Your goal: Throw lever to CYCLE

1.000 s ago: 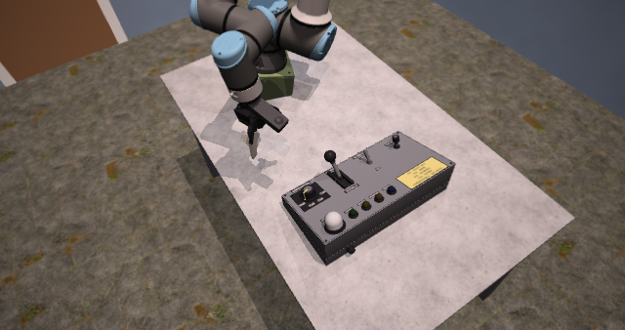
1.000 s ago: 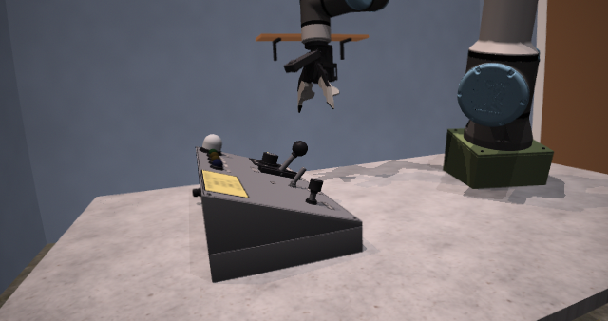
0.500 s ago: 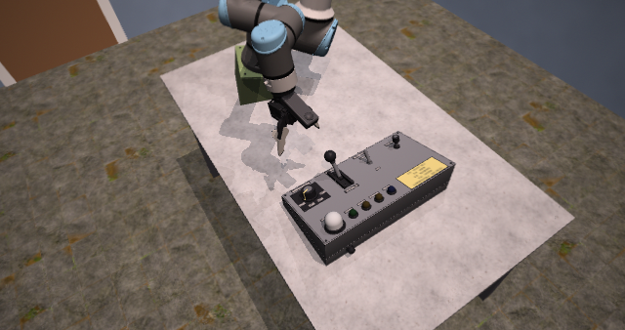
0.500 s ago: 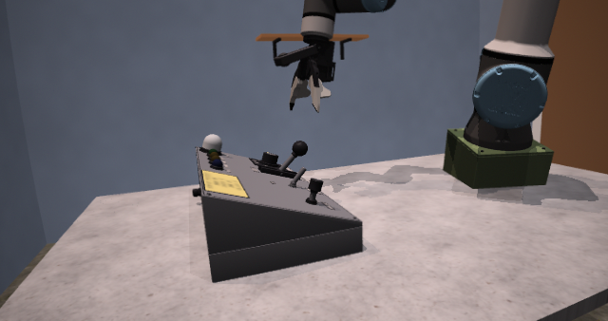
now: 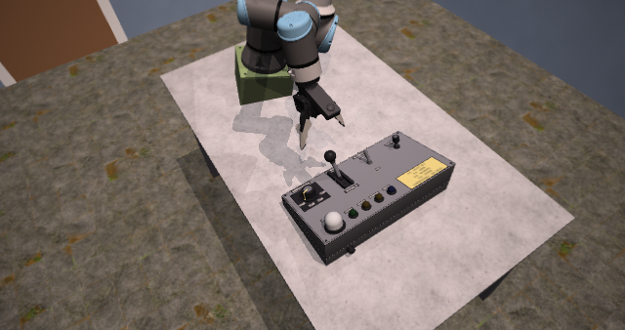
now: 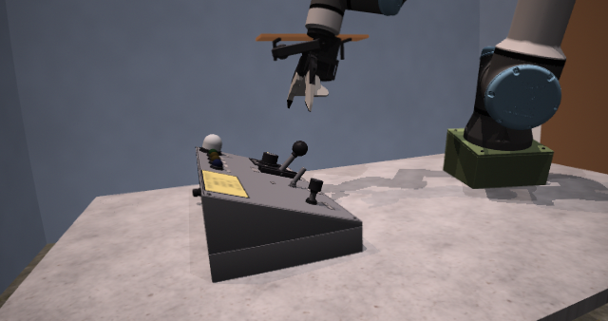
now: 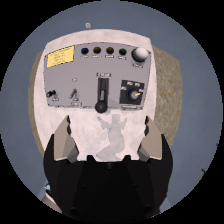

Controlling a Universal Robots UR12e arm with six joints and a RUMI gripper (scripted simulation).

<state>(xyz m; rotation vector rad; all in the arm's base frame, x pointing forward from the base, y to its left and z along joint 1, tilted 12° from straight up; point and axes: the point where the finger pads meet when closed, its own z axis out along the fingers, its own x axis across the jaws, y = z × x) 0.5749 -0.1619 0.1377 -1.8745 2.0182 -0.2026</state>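
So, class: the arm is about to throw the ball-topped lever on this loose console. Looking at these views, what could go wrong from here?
1. The console merely rests on the table, so a hard sideways push on the lever could slide it instead of moving the lever.
2. The toggle switch and rotary knob flank the lever closely; the wide-open end effector could bump either one.
3. The end effector hangs well above the ball, so a misjudged descent could miss it.
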